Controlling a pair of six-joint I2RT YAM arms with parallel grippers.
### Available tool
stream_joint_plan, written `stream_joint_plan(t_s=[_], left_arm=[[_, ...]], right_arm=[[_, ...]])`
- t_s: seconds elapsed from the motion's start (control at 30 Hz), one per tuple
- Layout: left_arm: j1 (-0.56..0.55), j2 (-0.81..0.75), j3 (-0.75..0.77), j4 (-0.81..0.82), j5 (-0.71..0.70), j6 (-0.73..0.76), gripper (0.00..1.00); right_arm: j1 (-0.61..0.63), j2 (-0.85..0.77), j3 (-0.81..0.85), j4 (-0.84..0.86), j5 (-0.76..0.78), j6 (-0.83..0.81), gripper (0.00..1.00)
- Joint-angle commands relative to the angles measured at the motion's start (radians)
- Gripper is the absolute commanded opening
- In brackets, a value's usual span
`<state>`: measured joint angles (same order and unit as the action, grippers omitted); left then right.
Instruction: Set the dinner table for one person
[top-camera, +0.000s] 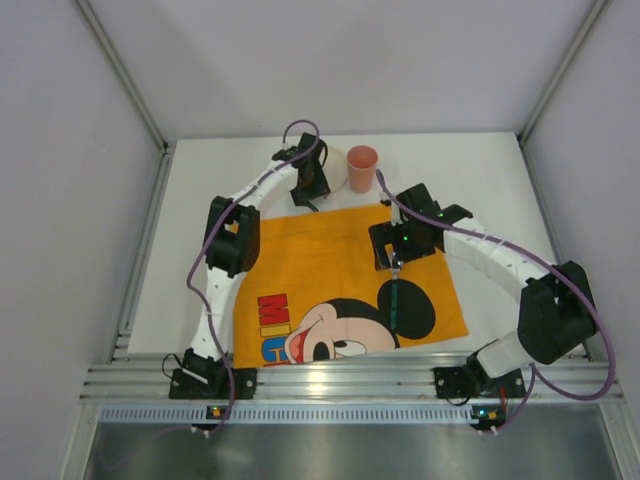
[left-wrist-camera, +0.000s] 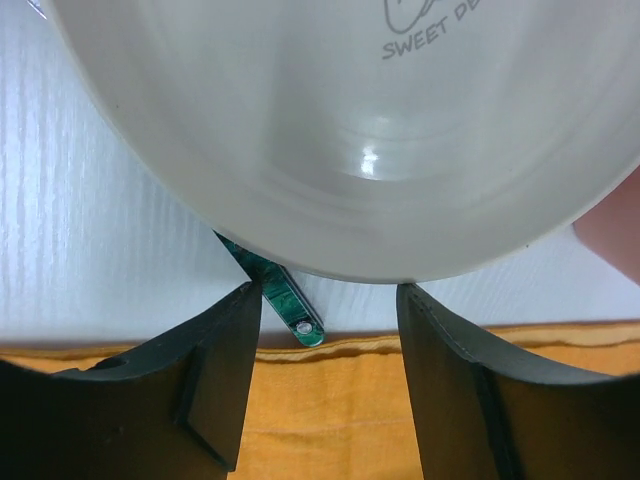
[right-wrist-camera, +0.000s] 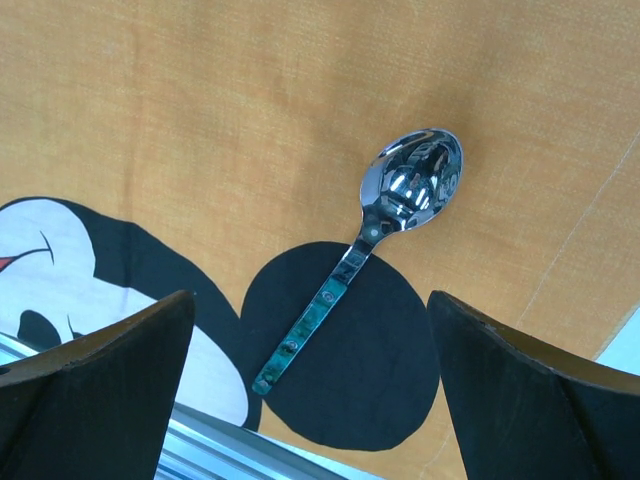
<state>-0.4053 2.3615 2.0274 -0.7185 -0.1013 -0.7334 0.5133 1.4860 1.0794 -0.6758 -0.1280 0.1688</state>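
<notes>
The dinner table (top-camera: 190, 200) is a white tabletop with an orange Mickey Mouse cloth (top-camera: 330, 250) spread on it. A white plate (left-wrist-camera: 340, 130) sits at the back, just past the cloth's far edge. My left gripper (left-wrist-camera: 328, 290) is open, its fingertips level with the plate's near rim and on either side of the green handle's end. A green-handled utensil (left-wrist-camera: 290, 305) pokes out from under the plate; its head is hidden. A spoon (right-wrist-camera: 350, 270) with a green handle lies on the cloth's black ear. My right gripper (right-wrist-camera: 310, 298) hovers over it, wide open and holding nothing.
A pink cup (top-camera: 362, 168) stands to the right of the plate (top-camera: 338, 170), also showing at the right edge of the left wrist view as the cup (left-wrist-camera: 615, 235). An aluminium rail (top-camera: 340, 380) runs along the near table edge. Grey walls enclose the table's sides and back.
</notes>
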Motion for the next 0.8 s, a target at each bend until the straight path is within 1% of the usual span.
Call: stream_joint_plan(t_s=[0.0, 0.03, 0.17, 0.3, 0.37, 0.4, 0.43, 0.53, 0.6, 0.63, 0.67, 0.77], left_arm=[[-0.015, 0.062, 0.129, -0.132, -0.155, 0.015, 0.61], [-0.018, 0.082, 0.151, -0.145, -0.17, 0.026, 0.61], [-0.018, 0.091, 0.143, -0.185, -0.242, 0.052, 0.59], [-0.015, 0.07, 0.071, -0.168, -0.293, 0.069, 0.57], [-0.003, 0.073, 0.047, -0.167, -0.29, 0.069, 0.53], [0.002, 0.079, 0.044, -0.17, -0.288, 0.065, 0.5], [0.006, 0.081, 0.042, -0.174, -0.288, 0.063, 0.42], [0.029, 0.074, 0.019, -0.168, -0.285, 0.071, 0.33], [0.062, 0.056, -0.002, -0.116, -0.247, 0.1, 0.19], [0.089, 0.05, -0.01, -0.098, -0.21, 0.114, 0.07], [0.101, 0.042, -0.007, -0.075, -0.21, 0.124, 0.0], [0.152, 0.013, 0.046, -0.055, -0.196, 0.176, 0.0]], right_arm=[[0.007, -0.044, -0.016, -0.001, 0.017, -0.002, 1.0], [0.007, -0.043, -0.019, -0.004, 0.024, -0.003, 1.0], [0.001, -0.032, -0.026, -0.002, 0.037, -0.018, 1.0], [-0.002, -0.004, -0.016, 0.002, 0.036, -0.023, 1.0], [-0.002, 0.013, -0.007, 0.001, 0.034, -0.029, 1.0], [-0.002, 0.02, -0.004, 0.001, 0.036, -0.029, 1.0], [-0.002, 0.02, -0.001, -0.001, 0.034, -0.031, 1.0], [-0.004, 0.025, 0.008, -0.007, 0.034, -0.038, 1.0], [-0.006, 0.03, 0.016, -0.016, 0.036, -0.041, 1.0], [-0.006, 0.031, 0.022, -0.019, 0.037, -0.048, 1.0], [-0.006, 0.031, 0.025, -0.025, 0.039, -0.048, 1.0], [-0.006, 0.033, 0.04, -0.048, 0.068, -0.048, 1.0]])
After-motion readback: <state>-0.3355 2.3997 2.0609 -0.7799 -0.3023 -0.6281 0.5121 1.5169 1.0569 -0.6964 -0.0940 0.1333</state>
